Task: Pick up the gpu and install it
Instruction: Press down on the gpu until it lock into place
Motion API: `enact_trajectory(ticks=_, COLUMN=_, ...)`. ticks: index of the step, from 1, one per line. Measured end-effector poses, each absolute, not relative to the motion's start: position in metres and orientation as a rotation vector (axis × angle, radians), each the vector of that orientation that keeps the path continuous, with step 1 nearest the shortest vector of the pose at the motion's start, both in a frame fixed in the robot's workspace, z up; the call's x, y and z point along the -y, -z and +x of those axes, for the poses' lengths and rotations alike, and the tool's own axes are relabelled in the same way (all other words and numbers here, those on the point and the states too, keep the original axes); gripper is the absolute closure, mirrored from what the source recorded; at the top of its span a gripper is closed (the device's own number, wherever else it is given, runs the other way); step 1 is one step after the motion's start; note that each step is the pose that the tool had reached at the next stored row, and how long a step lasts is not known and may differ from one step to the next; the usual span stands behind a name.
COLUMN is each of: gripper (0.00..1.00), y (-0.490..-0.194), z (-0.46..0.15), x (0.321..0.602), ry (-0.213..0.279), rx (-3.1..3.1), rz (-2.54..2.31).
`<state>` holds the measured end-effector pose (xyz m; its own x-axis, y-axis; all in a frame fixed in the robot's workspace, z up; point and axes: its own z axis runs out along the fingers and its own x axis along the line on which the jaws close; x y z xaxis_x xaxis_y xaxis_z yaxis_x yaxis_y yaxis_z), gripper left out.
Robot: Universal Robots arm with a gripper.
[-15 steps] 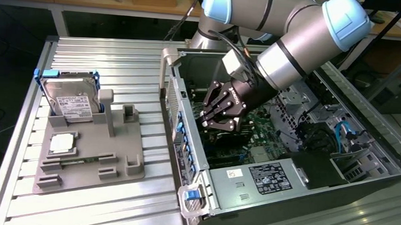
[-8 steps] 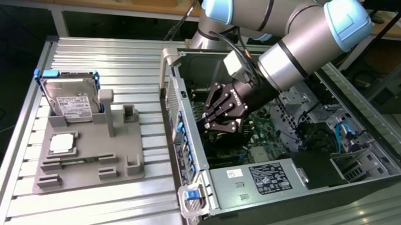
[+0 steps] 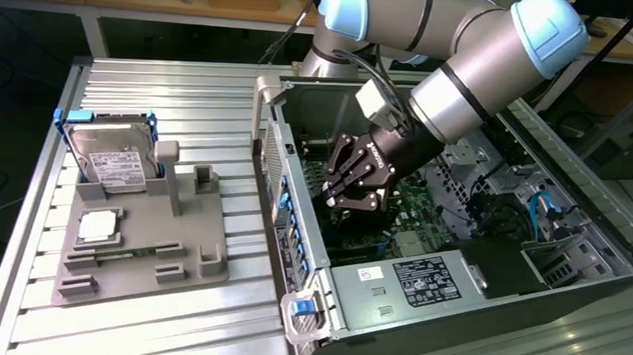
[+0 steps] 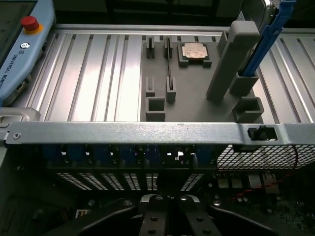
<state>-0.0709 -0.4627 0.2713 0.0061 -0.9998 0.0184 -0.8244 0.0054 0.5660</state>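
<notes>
The gripper (image 3: pixel 342 200) is inside the open computer case (image 3: pixel 438 308), low over the motherboard (image 3: pixel 399 220), beside the rear slot wall (image 4: pixel 147 132). Its fingers (image 4: pixel 170 216) are close together. Whether the gpu sits between them cannot be told. On the bench (image 3: pixel 140 84), the grey fixture (image 3: pixel 146 250) carries the hard drive (image 3: pixel 112 158) and processor chip (image 3: pixel 99 227).

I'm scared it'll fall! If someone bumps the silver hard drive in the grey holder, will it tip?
Probably not easily: the hard drive sits propped in the grey holder. Its metal body looks stiff and likely heavy for its size.
</notes>
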Motion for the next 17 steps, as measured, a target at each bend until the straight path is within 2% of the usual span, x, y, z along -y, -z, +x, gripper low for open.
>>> enact_trajectory(ticks=6, gripper=0.89, y=-0.2712, z=-0.0741, x=0.4631, ry=0.529, rx=1.853, rz=1.868)
enact_trajectory(ticks=17, gripper=0.89, y=-0.2663, z=-0.0795, x=0.4614, ry=0.517, rx=1.851, rz=1.871)
